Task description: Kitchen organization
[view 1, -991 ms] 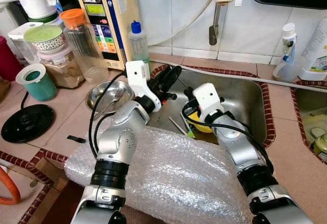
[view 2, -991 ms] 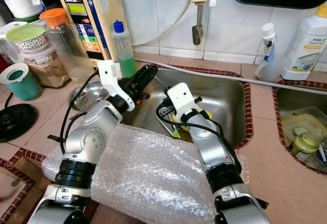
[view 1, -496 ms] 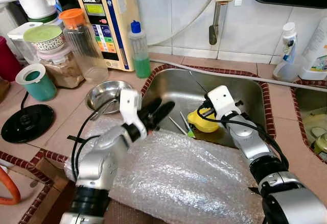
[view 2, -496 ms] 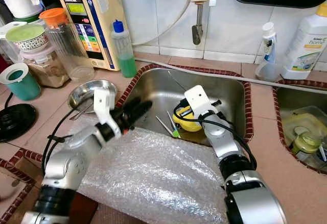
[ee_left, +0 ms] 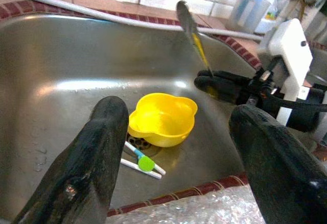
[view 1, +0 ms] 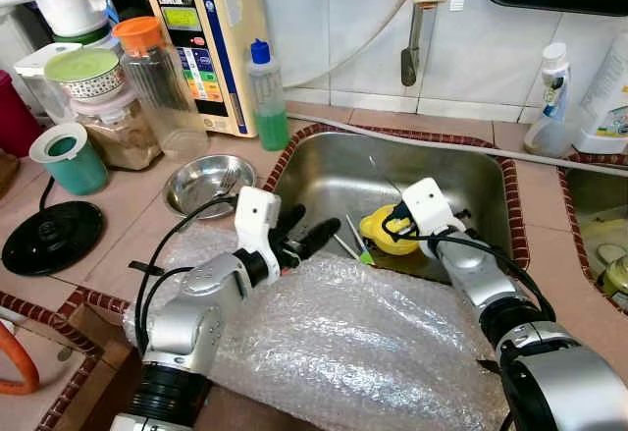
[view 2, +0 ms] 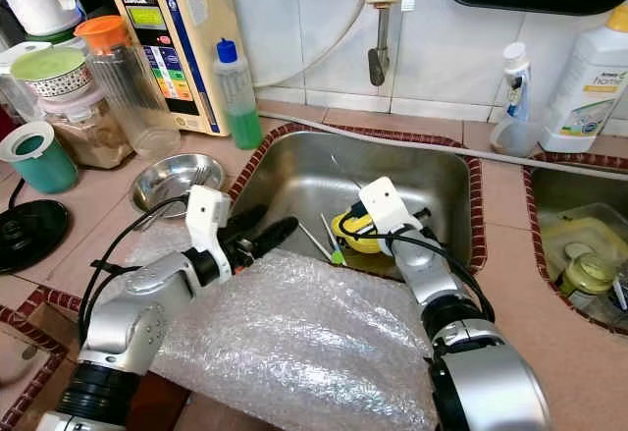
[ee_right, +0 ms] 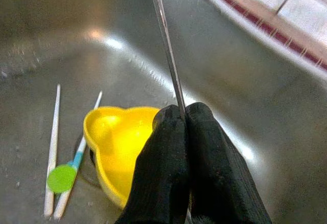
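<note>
Right gripper (ee_right: 185,132) is clamped tight on a thin metal utensil handle (ee_right: 166,55), held above the small yellow plastic bowl (ee_left: 162,118) in the stainless sink (view 1: 324,171). Your left gripper (view 1: 312,236) hangs spread wide and empty at the near rim, over bubble wrap (view 1: 373,343). Watch it: that narrow pinch could let the handle swivel or slip back into the basin.

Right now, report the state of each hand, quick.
Left hand: open, empty, above the steel sink's near rim.
Right hand: shut on the thin metal utensil, over the yellow plastic bowl.
</note>
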### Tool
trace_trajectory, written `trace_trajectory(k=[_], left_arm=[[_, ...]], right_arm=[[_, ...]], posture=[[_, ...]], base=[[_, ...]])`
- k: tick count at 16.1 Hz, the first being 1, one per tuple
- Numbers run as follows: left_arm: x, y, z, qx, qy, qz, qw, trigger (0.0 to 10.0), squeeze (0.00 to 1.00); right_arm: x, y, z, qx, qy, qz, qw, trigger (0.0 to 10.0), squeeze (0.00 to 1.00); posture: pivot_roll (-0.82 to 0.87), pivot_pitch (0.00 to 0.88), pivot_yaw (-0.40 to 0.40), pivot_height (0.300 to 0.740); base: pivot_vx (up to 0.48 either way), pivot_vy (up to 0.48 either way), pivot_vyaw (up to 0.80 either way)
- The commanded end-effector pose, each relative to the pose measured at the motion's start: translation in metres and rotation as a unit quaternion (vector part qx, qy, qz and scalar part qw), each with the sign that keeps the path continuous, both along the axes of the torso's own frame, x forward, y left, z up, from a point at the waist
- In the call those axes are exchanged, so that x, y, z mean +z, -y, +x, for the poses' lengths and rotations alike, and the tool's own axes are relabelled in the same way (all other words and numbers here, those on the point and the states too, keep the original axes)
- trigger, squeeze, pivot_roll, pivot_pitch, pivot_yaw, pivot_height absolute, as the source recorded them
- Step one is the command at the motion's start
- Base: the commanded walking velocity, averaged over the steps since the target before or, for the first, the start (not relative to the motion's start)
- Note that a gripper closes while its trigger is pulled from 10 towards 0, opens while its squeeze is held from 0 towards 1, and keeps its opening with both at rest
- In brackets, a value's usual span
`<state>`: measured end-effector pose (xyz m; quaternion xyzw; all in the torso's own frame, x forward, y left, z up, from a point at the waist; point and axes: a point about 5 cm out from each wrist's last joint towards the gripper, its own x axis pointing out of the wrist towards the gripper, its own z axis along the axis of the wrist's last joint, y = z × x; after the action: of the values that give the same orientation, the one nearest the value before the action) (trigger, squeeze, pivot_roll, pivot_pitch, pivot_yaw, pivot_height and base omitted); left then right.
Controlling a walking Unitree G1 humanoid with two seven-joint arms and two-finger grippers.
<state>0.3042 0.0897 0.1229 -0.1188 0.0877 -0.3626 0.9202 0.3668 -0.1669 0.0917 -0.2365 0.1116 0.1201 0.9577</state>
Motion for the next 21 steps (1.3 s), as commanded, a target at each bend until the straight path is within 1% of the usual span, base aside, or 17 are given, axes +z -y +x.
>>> trace_trajectory(k=[1, 3, 4, 5, 6, 7, 8, 15, 16, 18, 20, 21], left_arm=[[-0.001, -0.004, 0.000, 0.003, 0.004, 0.012, 1.000, 10.0, 1.00], [0.002, -0.005, 0.001, 0.008, 0.012, 0.007, 1.000, 10.0, 1.00], [0.002, -0.005, 0.001, 0.007, 0.011, 0.008, 1.000, 10.0, 1.00], [0.002, -0.005, 0.001, 0.007, 0.011, 0.009, 1.000, 10.0, 1.00], [0.000, -0.004, 0.001, 0.005, 0.010, 0.013, 1.000, 10.0, 1.00], [-0.001, -0.004, 0.000, 0.002, 0.010, 0.019, 1.000, 10.0, 1.00], [-0.001, -0.004, 0.000, 0.001, 0.010, 0.021, 1.000, 10.0, 1.00], [0.001, -0.001, 0.002, 0.002, 0.020, 0.021, 1.000, 10.0, 1.00], [0.001, -0.001, 0.002, 0.002, 0.020, 0.023, 1.000, 10.0, 1.00], [0.001, -0.002, 0.002, 0.002, 0.020, 0.024, 1.000, 10.0, 1.00], [0.001, -0.002, 0.003, 0.003, 0.021, 0.025, 0.999, 10.0, 1.00], [0.002, -0.002, 0.005, 0.006, 0.025, 0.026, 0.999, 10.0, 1.00]], right_arm=[[0.003, -0.004, 0.003, -0.007, -0.001, 0.003, 1.000, 0.0, 0.00], [0.000, -0.003, 0.003, -0.015, -0.014, 0.013, 1.000, 0.0, 0.00], [-0.002, -0.003, 0.002, -0.018, -0.025, 0.015, 0.999, 3.9, 0.20], [-0.004, -0.002, 0.001, -0.020, -0.029, 0.014, 0.999, 3.9, 0.20], [-0.006, -0.002, 0.000, -0.019, -0.036, 0.017, 0.999, 7.6, 1.00], [-0.007, -0.003, 0.000, -0.019, -0.040, 0.020, 0.999, 9.7, 1.00], [-0.008, -0.003, 0.000, -0.020, -0.044, 0.020, 0.999, 10.0, 1.00], [-0.015, -0.001, -0.004, -0.029, -0.063, 0.040, 0.997, 10.0, 1.00], [-0.021, 0.000, -0.008, -0.031, -0.079, 0.045, 0.995, 10.0, 1.00], [-0.027, 0.002, -0.011, -0.033, -0.093, 0.043, 0.994, 10.0, 1.00], [-0.027, 0.003, -0.011, -0.036, -0.094, 0.047, 0.994, 10.0, 1.00], [-0.025, 0.003, -0.010, -0.039, -0.094, 0.065, 0.993, 10.0, 1.00]], posture=[[0.13, 0.000, 0.121, 0.740], [0.12, 0.000, 0.122, 0.740], [0.12, 0.000, 0.122, 0.740], [0.12, 0.000, 0.122, 0.740], [0.12, 0.000, 0.122, 0.740], [0.12, 0.000, 0.122, 0.740], [0.12, 0.000, 0.122, 0.740], [0.12, 0.000, 0.123, 0.740], [0.12, 0.000, 0.123, 0.740], [0.12, 0.000, 0.123, 0.740], [0.11, 0.000, 0.129, 0.740], [0.11, 0.000, 0.128, 0.740]], base=[[0.000, 0.000, 0.00], [0.000, 0.000, 0.00], [0.000, 0.000, 0.00], [0.000, 0.000, 0.00], [0.000, 0.000, 0.00], [0.000, 0.000, 0.00], [0.000, 0.000, 0.00], [0.000, 0.000, 0.00], [0.000, 0.000, 0.00], [0.000, 0.000, 0.00], [0.000, 0.000, 0.00], [0.000, 0.000, 0.00]])
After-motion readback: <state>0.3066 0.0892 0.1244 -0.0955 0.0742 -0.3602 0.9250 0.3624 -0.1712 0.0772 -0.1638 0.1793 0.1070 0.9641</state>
